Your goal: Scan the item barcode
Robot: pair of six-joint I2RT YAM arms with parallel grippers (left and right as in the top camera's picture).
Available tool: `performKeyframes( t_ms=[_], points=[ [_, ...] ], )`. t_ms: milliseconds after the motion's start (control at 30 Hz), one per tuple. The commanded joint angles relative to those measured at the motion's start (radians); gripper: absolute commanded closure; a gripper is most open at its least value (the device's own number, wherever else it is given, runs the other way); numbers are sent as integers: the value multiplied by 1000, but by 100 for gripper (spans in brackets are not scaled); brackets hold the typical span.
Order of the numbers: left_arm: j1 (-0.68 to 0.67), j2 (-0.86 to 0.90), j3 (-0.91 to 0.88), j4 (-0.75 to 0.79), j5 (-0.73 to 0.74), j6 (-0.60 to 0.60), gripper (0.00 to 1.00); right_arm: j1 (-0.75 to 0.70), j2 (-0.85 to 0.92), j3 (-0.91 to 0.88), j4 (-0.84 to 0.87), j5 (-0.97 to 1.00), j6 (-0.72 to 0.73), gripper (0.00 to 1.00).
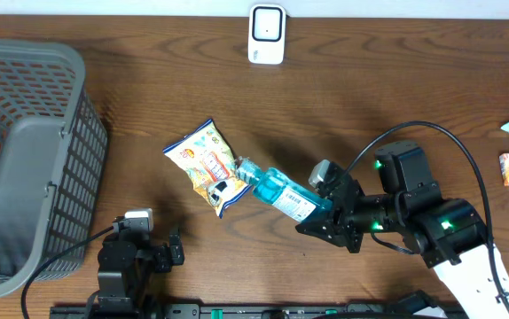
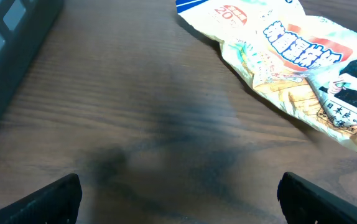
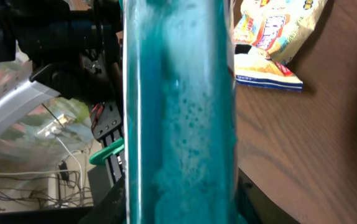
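Two arms low; right claw (image 1: pixel 323 209) clamps blue bottle (image 1: pixel 279 191), left claw (image 2: pixel 178 202) spread.

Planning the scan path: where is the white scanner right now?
Overhead view: the scanner sits at the far edge of the table, near centre, beyond the bag and the bottle.

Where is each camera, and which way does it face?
Overhead: above the table, looking straight down on basket, snack bag, scanner; left arm and right arm at the bottom.
Left wrist: on the left arm, low, facing the snack bag; open left gripper shows both fingertips.
Right wrist: on the right arm, looking along the blue bottle that the right gripper holds; fingers barely visible.
Shared: all three show the snack bag.
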State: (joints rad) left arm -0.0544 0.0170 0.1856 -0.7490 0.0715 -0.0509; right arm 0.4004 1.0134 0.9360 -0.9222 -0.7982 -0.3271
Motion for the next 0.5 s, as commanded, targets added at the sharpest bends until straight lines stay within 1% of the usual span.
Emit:
performKeyframes(
  t_ms=[0,100,267,367,467],
  points=[
    [-3,-3,-5,-20,-12,10,2,-6,-5,32,36,-43,-105,99],
    [-3,-3,-5,-20,-13,10,2,-6,16,31,126,49,-173,99],
    [-3,-3,-5,-20,-13,10,2,-6,68,31,374,211,-178,99],
    [-3,-3,-5,-20,-13,10,2,-6,104,31,541,249,-200,99],
    [-3,-3,-5,-20,-13,10,2,-6,159,31,704,269,-278,99]
  ],
)
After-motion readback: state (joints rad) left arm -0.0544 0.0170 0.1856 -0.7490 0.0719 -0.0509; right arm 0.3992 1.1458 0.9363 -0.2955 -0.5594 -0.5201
